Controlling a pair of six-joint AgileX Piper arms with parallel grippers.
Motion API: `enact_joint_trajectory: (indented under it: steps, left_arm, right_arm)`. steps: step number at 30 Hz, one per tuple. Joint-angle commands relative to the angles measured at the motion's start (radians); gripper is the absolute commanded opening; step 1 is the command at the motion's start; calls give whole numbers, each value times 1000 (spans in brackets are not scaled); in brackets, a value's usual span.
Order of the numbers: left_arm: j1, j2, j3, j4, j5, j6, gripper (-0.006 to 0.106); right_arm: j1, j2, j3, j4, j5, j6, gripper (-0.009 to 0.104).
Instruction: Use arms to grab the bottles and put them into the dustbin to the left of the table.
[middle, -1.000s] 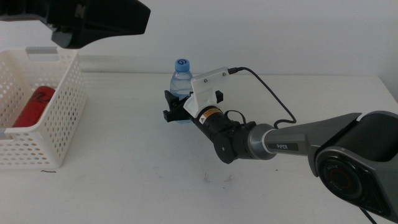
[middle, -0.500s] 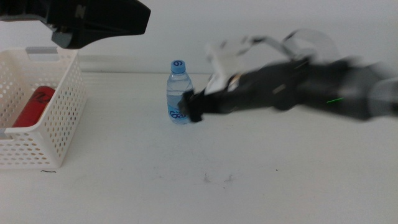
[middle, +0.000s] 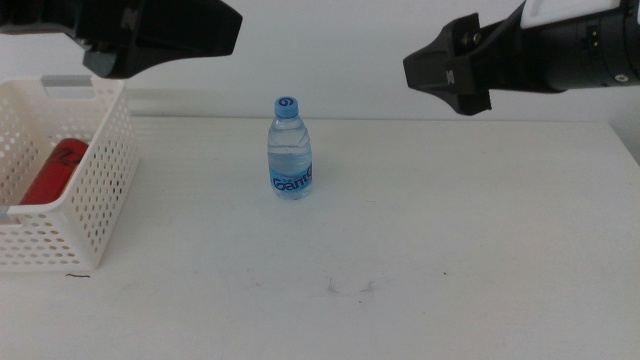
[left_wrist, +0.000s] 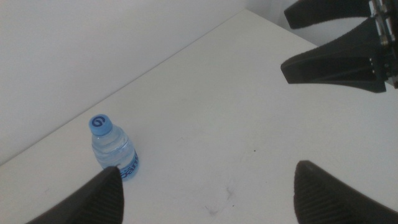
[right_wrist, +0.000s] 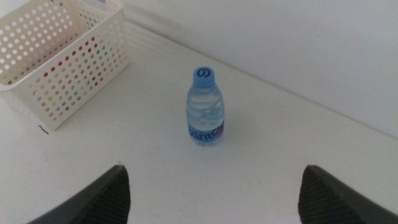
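Clear water bottle (middle: 289, 150): one; red can (middle: 55, 170): one.

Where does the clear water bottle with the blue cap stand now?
The clear water bottle with the blue cap stands upright, alone on the white table, right of the white perforated basket.

A plain white wall (middle: 330, 50) stands behind the table. It is bare and smooth. A pale ledge (middle: 200, 103) runs along the bottom of the wall. The light is soft and even, with only faint shadows.
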Motion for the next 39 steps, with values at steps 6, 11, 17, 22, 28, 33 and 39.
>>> enact_joint_trajectory:
  steps: [6,11,17,22,28,33,39]
  left_arm:
    - [-3,-2,5,-4,-12,-1,94]
    - [-3,-2,3,42,-60,-1,94]
    - [-35,-21,73,102,-213,-11,94]
    - [-181,-131,448,387,-724,-189,94]
    - [-163,-100,1027,453,-1541,-516,94]
    - [-161,24,1161,389,-1625,-466,94]
    - [-152,173,1159,336,-1796,-385,94]
  right_arm:
    - [2,-6,4,-2,-2,34,86]
    - [2,-6,4,-2,-2,34,86]
    - [2,-6,4,-2,0,34,86]
    - [2,-6,4,4,0,34,86]
    - [2,-3,4,16,0,34,86]
    - [2,-2,4,18,0,34,86]
    - [2,-2,4,20,0,34,86]
